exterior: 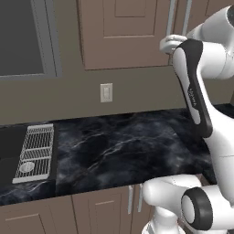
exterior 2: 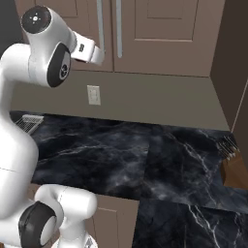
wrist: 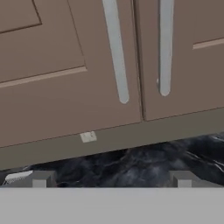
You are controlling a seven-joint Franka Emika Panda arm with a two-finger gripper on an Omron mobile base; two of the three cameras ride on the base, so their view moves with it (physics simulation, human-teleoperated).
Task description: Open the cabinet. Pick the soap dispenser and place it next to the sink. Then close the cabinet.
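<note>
Black marble counter [exterior: 123, 141], shut cabinet [exterior 2: 160, 29]

Our arm [exterior: 215, 137] is glossy white, rounded tubular links with bulbous joint housings. Dark grey/black round caps sit on the joints, one low at the base [exterior: 197, 211] and one on the upper housing [exterior 2: 62, 70]. A long black inlay strip [exterior: 194, 87] runs along one link with small pale lettering we can't read. The wrist section [exterior 2: 87, 52] is white with a small dark mark. Finger tips [wrist: 42, 178] look small, blocky, grey.
</note>
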